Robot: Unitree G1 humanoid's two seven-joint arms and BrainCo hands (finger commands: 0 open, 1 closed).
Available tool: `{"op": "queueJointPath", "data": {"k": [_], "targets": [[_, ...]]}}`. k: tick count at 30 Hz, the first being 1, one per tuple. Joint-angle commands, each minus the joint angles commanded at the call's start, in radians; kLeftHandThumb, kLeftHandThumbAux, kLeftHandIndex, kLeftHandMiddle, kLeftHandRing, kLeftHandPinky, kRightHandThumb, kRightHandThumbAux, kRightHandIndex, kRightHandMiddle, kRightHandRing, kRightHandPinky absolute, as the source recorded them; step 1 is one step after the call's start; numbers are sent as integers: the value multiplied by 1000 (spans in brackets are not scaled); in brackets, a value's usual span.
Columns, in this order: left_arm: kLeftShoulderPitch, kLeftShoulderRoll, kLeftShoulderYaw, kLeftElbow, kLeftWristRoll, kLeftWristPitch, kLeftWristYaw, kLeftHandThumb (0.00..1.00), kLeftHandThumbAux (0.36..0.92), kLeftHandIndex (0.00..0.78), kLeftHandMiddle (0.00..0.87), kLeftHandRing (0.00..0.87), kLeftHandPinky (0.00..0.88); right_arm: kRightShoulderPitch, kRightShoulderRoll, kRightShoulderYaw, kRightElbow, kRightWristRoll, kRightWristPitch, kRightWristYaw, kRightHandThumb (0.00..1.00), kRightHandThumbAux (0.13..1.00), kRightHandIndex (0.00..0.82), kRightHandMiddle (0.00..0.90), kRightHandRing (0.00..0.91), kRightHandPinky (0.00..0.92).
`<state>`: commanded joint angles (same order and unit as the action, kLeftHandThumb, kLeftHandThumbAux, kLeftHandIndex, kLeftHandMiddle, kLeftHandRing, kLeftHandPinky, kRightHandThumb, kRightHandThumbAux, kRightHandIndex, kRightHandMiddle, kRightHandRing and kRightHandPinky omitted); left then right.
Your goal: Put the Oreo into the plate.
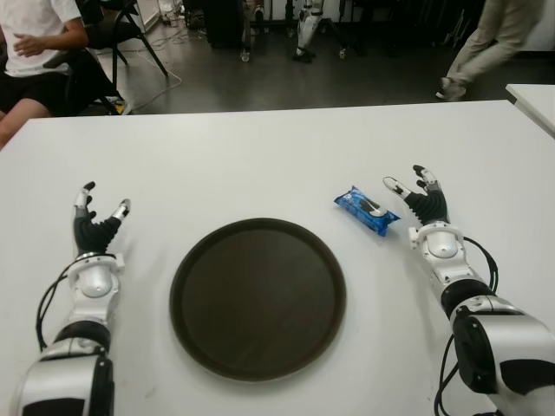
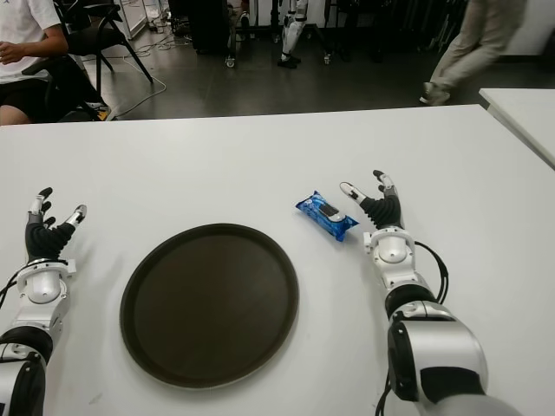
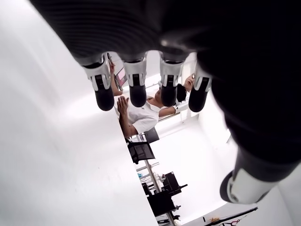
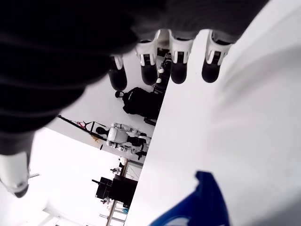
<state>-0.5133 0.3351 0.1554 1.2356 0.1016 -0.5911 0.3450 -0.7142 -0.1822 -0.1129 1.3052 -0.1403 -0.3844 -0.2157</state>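
So far nothing is being carried: the white counter [image 1: 260,156] is being shared by a large, round, dark plate [image 1: 258,298] at its near middle and, just to the far right of that plate, the blue Oreo pack [image 1: 367,210], which is lying flat on the counter outside the rim. The pack is not yet being held. The right hand [image 1: 422,201] is being kept just right of the pack, its fingers [image 4: 179,63] spread and gripping nothing; whether the thumb is touching the wrapper cannot be told. The left hand [image 1: 95,221] is being shown well left of the plate, fingers [image 3: 137,87] likewise extended and empty. By this reading, grasping, carrying and releasing are all still being awaited. No lettering on the wrapper can be read; only blue film with a pale patch is being shown.
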Motion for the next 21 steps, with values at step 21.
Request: {"op": "queueJointPath", "data": {"k": [21], "targets": [[6,1,-10,-1,8,-9,6,0,667,18,14,0,0,-1,0,10,-2,-12,1,-28,0,508,67,14,0,0]]}}
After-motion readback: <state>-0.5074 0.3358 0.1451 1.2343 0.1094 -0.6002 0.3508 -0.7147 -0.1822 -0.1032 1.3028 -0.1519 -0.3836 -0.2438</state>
